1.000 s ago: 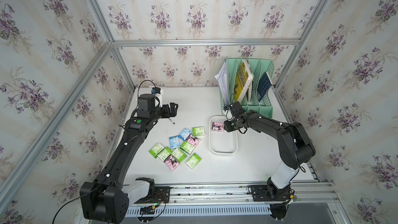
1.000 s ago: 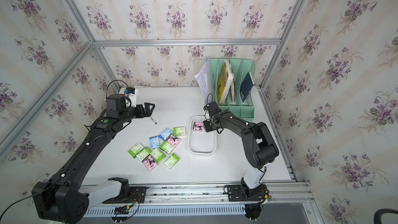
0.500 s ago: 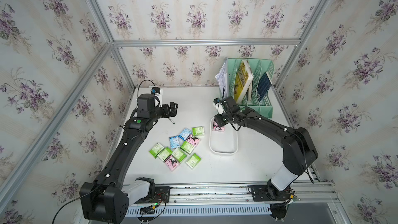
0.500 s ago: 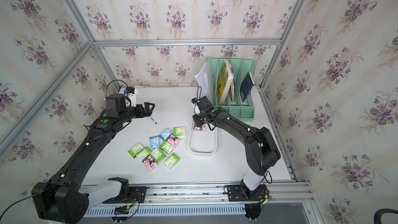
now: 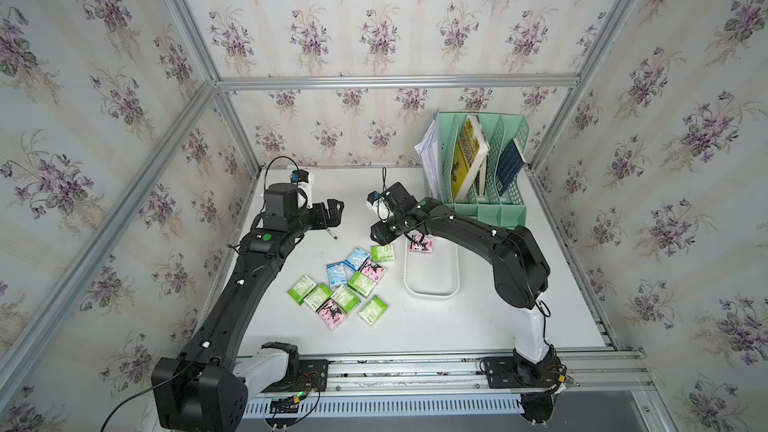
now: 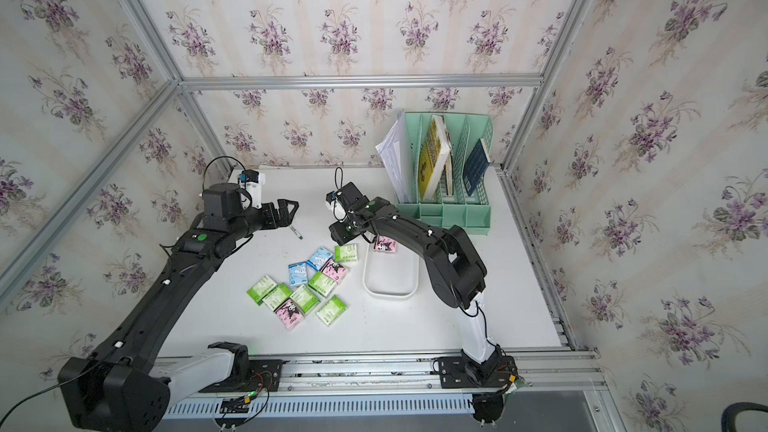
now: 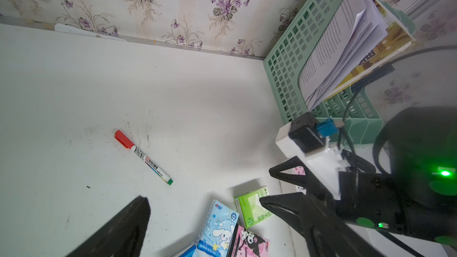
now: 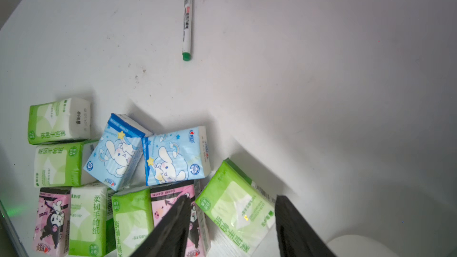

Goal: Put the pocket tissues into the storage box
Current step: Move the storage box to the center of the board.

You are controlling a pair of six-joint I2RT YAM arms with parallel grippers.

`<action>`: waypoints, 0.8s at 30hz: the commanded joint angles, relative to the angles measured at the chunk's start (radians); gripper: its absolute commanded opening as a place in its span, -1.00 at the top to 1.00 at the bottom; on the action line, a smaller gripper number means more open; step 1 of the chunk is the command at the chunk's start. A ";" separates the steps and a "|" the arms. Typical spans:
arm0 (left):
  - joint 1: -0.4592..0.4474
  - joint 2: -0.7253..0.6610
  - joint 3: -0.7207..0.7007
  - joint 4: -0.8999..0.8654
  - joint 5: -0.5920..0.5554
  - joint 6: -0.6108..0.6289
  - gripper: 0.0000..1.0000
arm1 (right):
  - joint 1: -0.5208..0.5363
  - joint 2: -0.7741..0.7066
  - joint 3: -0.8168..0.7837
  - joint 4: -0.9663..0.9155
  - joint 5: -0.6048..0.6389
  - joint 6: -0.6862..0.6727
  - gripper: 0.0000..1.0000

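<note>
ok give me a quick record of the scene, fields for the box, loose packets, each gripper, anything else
storage box: one pink packet at its far end, rest bare
loose packets: ten, clustered on the table beside the box
right gripper: open, empty, over the green packet nearest the box
left gripper: open, empty, above the marker
other: file organiser with books at the back

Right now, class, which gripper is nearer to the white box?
Right. The right gripper hovers just beside the white box's far corner; the left gripper sits farther off, by the pen.
</note>
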 commanded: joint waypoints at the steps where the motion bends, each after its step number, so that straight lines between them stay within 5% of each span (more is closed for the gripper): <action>1: 0.000 -0.004 -0.002 0.014 0.007 0.013 -0.98 | -0.004 0.031 0.029 -0.083 0.006 0.036 -0.24; 24: 0.001 -0.039 -0.022 -0.004 -0.020 0.037 -0.98 | -0.005 0.089 -0.010 -0.170 0.047 0.103 -0.34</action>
